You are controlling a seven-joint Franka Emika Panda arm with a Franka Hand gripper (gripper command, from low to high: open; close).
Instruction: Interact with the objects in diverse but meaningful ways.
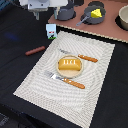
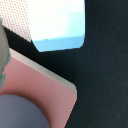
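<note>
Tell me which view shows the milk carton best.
The exterior view: the whole milk carton stands upright at the placemat's far corner. The wrist view shows a close, blurred white-and-blue block, probably the same carton, cut off by the frame.

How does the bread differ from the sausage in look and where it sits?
The bread is orange-brown and plump; the sausage is reddish-brown, thin and long. The bread rests on a small plate on the placemat; the sausage lies on the dark table off the mat. Both are toy foods.
</note>
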